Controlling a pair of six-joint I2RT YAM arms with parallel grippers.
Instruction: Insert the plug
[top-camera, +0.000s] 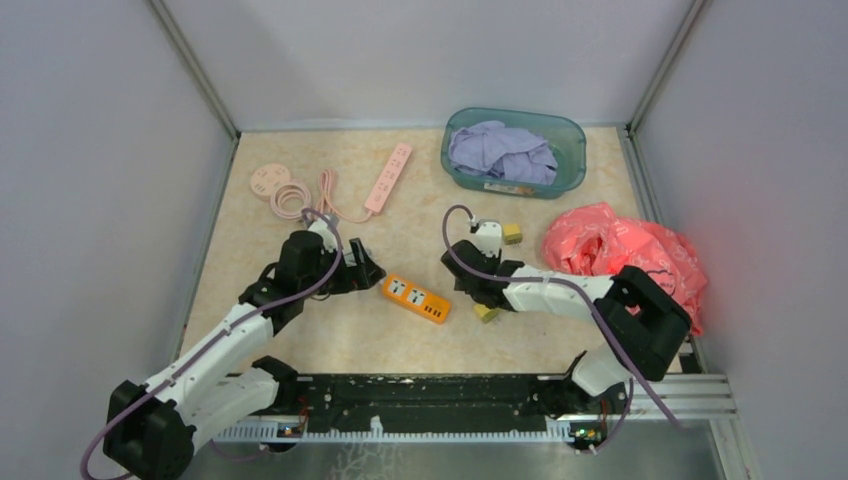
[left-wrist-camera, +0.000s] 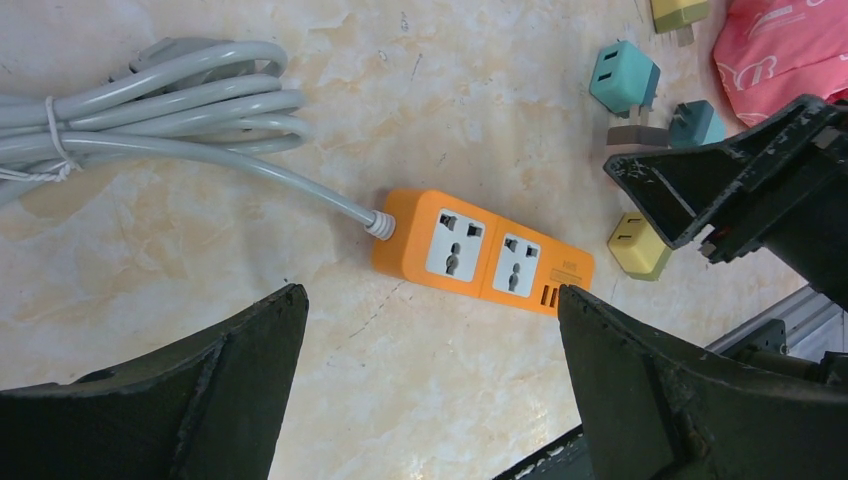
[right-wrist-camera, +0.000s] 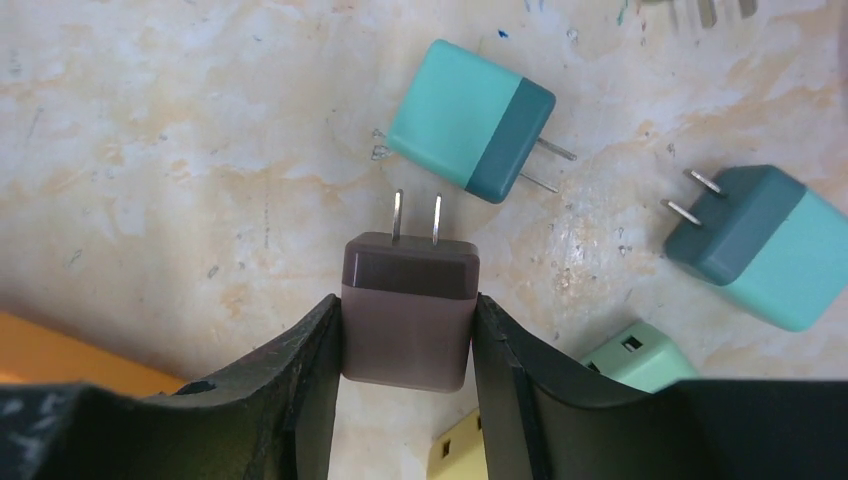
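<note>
Our right fingers (right-wrist-camera: 290, 400) clamp one brown plug (right-wrist-camera: 407, 310), with two teal plugs (right-wrist-camera: 470, 118) (right-wrist-camera: 765, 245) nearby on the counter (right-wrist-camera: 150, 150). Our left fingers (left-wrist-camera: 230, 400) gape wide over one orange power strip (left-wrist-camera: 480, 255) with two sockets (left-wrist-camera: 455, 245) (left-wrist-camera: 517, 265).

From above, the brown plug (right-wrist-camera: 408, 325) is out of sight under the right claw (right-wrist-camera: 407, 298). In the right wrist view the orange power strip (right-wrist-camera: 50, 350) is cut off at 8 o'clock (only a wedge shows); a yellow plug (right-wrist-camera: 455, 455) at 6 o'clock and a pale green plug (right-wrist-camera: 635, 360) at 4 o'clock are half hidden behind the claw. In the left wrist view the grey cable (left-wrist-camera: 120, 110) runs off at 9 o'clock, the pink bag (left-wrist-camera: 790, 50) at 2 o'clock.
</note>
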